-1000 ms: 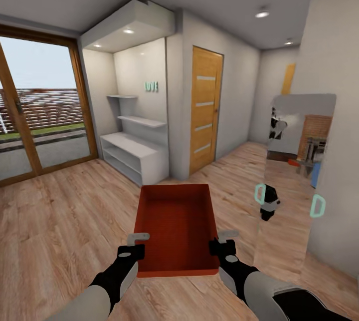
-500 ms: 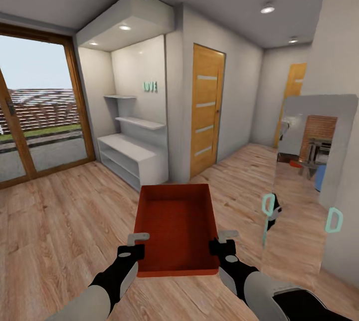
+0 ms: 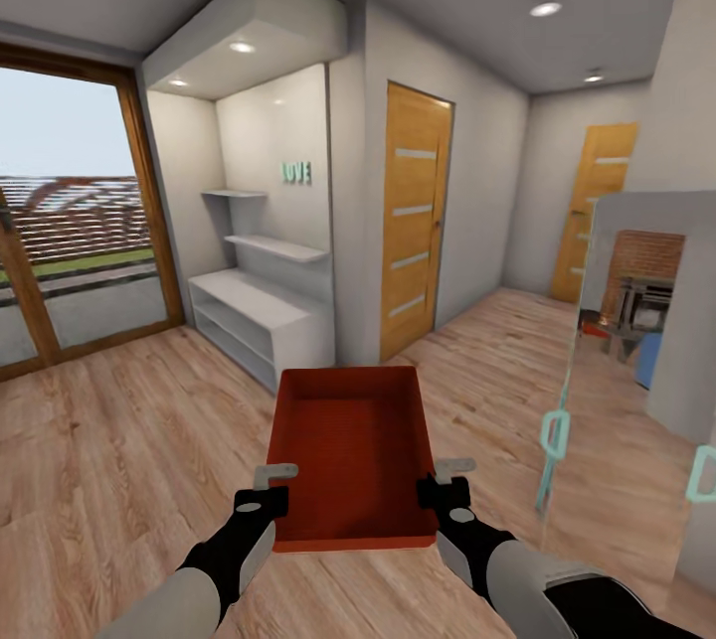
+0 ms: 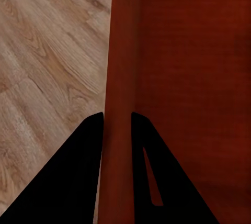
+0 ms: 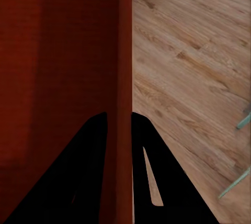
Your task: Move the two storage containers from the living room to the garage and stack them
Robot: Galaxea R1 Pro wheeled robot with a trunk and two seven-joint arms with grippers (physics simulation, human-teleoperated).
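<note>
- Red-orange rectangular storage container (image 3: 350, 440) with thin low walls and a flat bottom: held level in front of the robot above the light wood plank floor (image 3: 119, 440), its long axis pointing away from the robot, interior bare.
- Left gripper (image 3: 263, 492), black, with a grey finger: clamped on the container's left long wall near the close corner. In the left wrist view the two dark fingers (image 4: 78, 171) stand one on each side of the red wall (image 4: 118, 77), pinching it.
- Right gripper (image 3: 449, 488), black, with a grey finger: clamped on the container's right long wall near the close corner. In the right wrist view the two dark fingers (image 5: 89, 171) straddle the red wall (image 5: 124, 51), squeezing it.
- Both forearms, grey sleeves with black wrists, reach in from the lower edge of the head view.
- White built-in shelf unit (image 3: 261, 311) with low cabinet and two wall shelves: set in a lit alcove ahead, left of centre; small teal letters (image 3: 296, 172) on the alcove wall above.
- Large glass door with wooden frame (image 3: 70, 222): far left, with an outdoor view behind it.
- Wooden door with pale horizontal panels (image 3: 416, 220): ahead, right of the alcove.
- Second wooden door of like pattern (image 3: 595, 212): farther back at the right.
- Tall mirror panel (image 3: 636, 361): close at the right, reflecting a brick wall; teal handles (image 3: 553, 432) near its lower part.
</note>
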